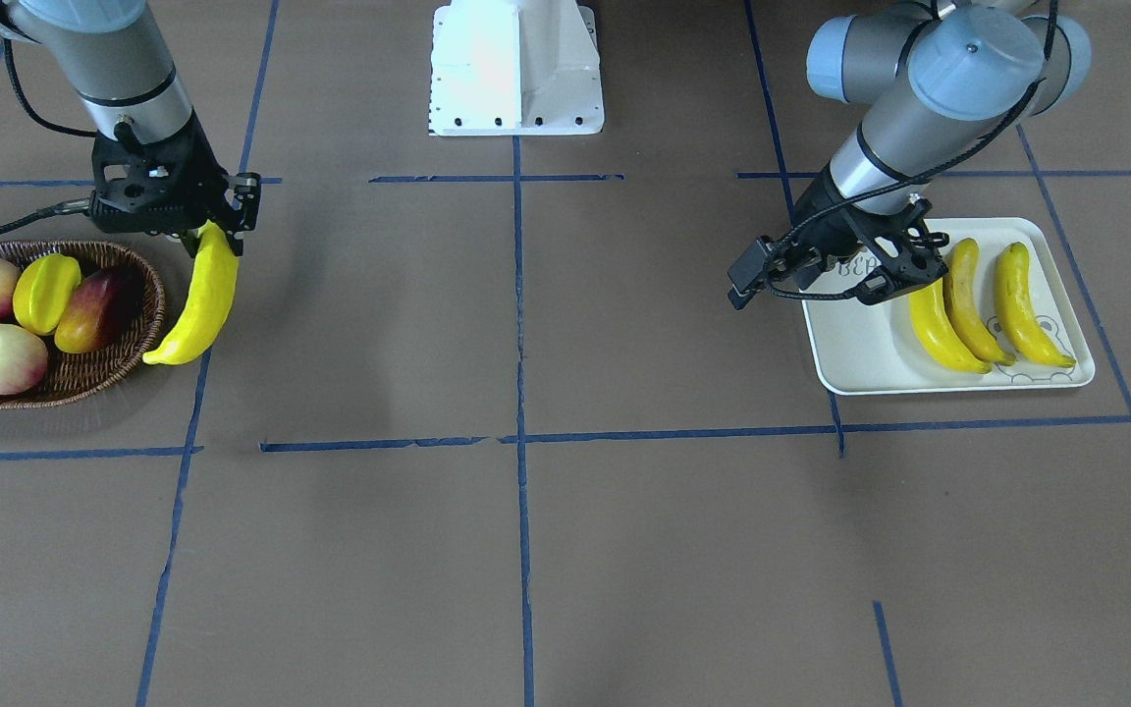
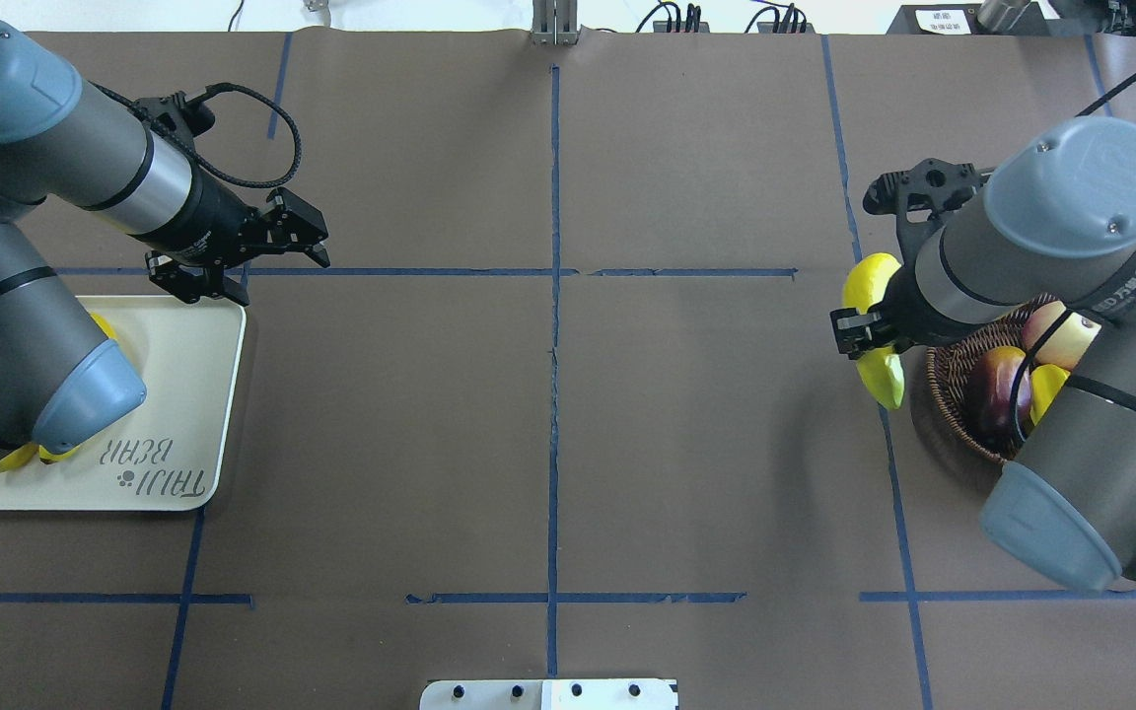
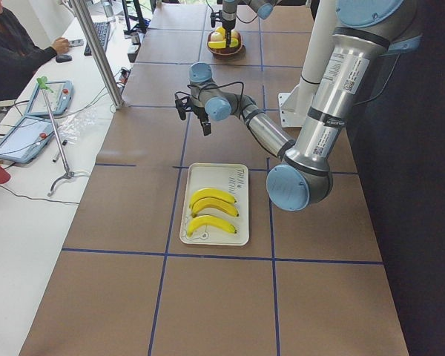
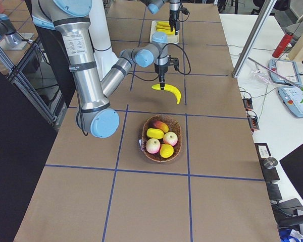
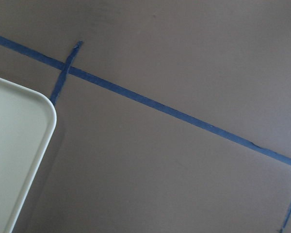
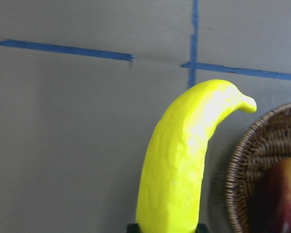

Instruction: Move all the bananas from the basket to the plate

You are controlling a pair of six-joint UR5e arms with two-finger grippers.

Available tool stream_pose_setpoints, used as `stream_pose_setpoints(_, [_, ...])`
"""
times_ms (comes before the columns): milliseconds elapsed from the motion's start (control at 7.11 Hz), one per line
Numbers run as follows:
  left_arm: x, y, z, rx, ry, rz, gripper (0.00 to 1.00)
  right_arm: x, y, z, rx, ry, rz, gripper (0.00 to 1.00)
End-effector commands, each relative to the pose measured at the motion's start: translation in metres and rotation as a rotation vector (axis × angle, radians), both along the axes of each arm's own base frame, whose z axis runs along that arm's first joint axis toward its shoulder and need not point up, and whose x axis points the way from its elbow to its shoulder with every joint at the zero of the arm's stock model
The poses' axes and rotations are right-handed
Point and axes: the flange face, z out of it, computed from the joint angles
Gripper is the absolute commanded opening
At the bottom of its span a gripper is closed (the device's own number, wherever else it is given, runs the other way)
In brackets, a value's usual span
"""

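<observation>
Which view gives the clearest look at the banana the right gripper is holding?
Exterior front-facing: the whole banana hangs from the right gripper, beside the basket. Exterior right shows it whole but small. The right wrist view shows only one end. Overhead, the gripper hides the middle of it. Exterior left is too far to tell.

The desk (image 1: 624,550) is looking plain brown with blue tape lines (image 1: 516,295) gridding it. The bananas (image 1: 963,304) are glowing glossy yellow, the plate (image 1: 850,353) is showing cream with grey lettering, the basket (image 1: 94,373) is doing brown wicker weave, and the apples (image 1: 1,358) are blushing pink-white.
</observation>
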Motion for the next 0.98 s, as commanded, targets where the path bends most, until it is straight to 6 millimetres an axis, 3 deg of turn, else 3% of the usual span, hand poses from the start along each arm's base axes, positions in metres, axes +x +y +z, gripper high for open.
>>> stream_pose_setpoints(0, [0.004, 0.007, -0.043, 0.014, 0.163, -0.055, 1.0, -0.016, 0.011, -0.079, 0.007, -0.166, -0.023, 0.0])
stream_pose_setpoints(422, [0.005, 0.02, -0.076, -0.035, 0.383, -0.109, 1.0, -0.048, 0.056, -0.132, 0.013, -0.515, 0.026, 0.0])
stream_pose_setpoints(843, [0.011, 0.03, -0.089, -0.098, 0.524, -0.116, 1.0, -0.054, 0.071, -0.153, 0.122, -0.665, 0.053, 0.0])
